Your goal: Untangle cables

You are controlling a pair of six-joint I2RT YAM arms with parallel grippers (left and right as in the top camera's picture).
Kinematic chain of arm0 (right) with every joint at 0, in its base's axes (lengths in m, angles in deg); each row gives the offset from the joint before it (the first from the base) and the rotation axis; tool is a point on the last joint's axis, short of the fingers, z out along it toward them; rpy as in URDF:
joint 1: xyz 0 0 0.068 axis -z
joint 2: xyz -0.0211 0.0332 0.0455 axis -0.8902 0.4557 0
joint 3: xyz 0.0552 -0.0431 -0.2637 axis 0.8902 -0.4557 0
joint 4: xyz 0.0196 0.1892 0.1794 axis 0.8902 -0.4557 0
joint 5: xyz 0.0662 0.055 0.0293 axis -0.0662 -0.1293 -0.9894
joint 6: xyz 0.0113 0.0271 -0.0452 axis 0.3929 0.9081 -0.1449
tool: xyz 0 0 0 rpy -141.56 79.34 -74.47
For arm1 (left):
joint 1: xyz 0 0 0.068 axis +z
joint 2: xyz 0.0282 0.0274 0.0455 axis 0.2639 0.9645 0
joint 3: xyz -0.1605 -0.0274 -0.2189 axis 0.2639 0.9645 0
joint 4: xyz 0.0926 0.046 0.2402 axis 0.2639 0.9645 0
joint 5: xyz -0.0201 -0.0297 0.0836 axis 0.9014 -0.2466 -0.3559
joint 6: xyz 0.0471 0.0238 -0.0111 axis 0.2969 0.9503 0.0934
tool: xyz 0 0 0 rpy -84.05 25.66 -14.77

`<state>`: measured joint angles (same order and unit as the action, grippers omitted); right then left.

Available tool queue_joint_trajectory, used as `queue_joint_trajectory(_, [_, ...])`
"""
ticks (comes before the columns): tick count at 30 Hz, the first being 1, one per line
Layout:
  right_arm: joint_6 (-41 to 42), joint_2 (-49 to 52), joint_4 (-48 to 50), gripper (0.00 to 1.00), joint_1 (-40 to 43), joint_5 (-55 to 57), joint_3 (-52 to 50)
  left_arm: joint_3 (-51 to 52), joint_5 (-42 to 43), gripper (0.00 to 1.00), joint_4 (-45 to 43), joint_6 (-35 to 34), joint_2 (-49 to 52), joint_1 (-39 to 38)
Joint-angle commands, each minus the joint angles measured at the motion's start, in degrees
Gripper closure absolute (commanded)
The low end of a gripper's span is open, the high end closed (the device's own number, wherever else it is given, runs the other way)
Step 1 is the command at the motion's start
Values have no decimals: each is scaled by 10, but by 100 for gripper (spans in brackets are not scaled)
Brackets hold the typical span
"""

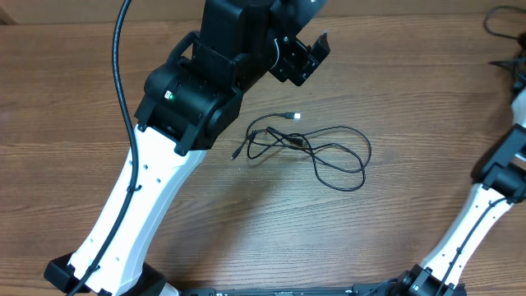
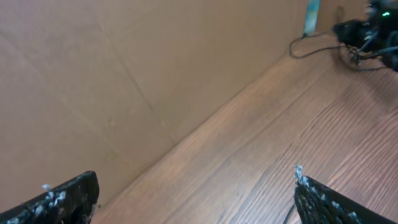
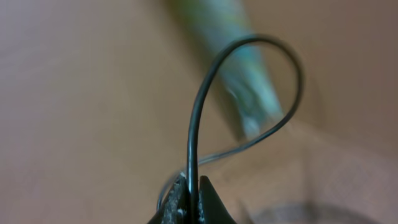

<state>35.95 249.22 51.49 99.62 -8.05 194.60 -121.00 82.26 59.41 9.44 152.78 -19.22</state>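
cables [image 1: 308,148]: middle of overhead frame, on table [image 1: 246,238]
left arm [image 1: 156,189]: from lower left up to top centre, left of cables
left gripper [image 1: 304,59]: near top edge, above cables in frame
right arm [image 1: 485,205]: right edge, well apart from cables
cable loop [image 3: 194,124]: in right gripper [image 3: 191,205], bottom centre of right wrist view

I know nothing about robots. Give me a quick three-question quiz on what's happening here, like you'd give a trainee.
1. True or false: the left gripper is open.
2. What is the right gripper pinching? A) a black cable B) a spoon C) nothing
3. Fill in: the tangled cables lie on a wooden ____.

Key: 1 true; 2 A; 3 table.
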Motion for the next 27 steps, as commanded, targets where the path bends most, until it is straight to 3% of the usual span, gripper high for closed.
queue_joint_trajectory(1, [326, -24, -3, 96, 28, -30, 9, -8, -12, 0, 21, -16, 13, 0])
queue_joint_trajectory(2, [346, -24, -2, 96, 32, -42, 9, -8, -12, 0, 29, -16, 14, 0])
queue_joint_trajectory(3, [352, -24, -2, 84, 34, -50, 9, -8, -12, 0, 38, -16, 17, 0])
queue_joint_trajectory(4, [357, -24, -1, 25, 35, -59, 9, -8, -12, 0, 45, -16, 18, 0])
queue_joint_trajectory(5, [363, -24, 7, 0, 37, -78, 9, -8, -12, 0, 52, -16, 21, 0])
queue_joint_trajectory(11, [373, -42, 250, 1, 29, -257, 10, -8, -10, 0, 86, -17, 28, 1])
queue_joint_trajectory(14, [347, -90, 240, 0, 14, -271, 10, -8, -10, 0, 98, -17, 29, 1])
queue_joint_trajectory(17, [255, -148, 106, 0, -7, -282, 10, -8, -10, 0, 110, -16, 29, 1])
queue_joint_trajectory(20, [82, -202, -85, 0, -48, -238, 10, -8, -12, 0, 114, -16, 29, 1])
queue_joint_trajectory(24, [-129, -248, -325, 0, -129, -36, 10, -8, -12, 0, 111, -17, 29, 5])
queue_joint_trajectory(27, [-192, -254, -436, 0, -184, 90, 10, -8, -12, 0, 115, -28, 29, 13])
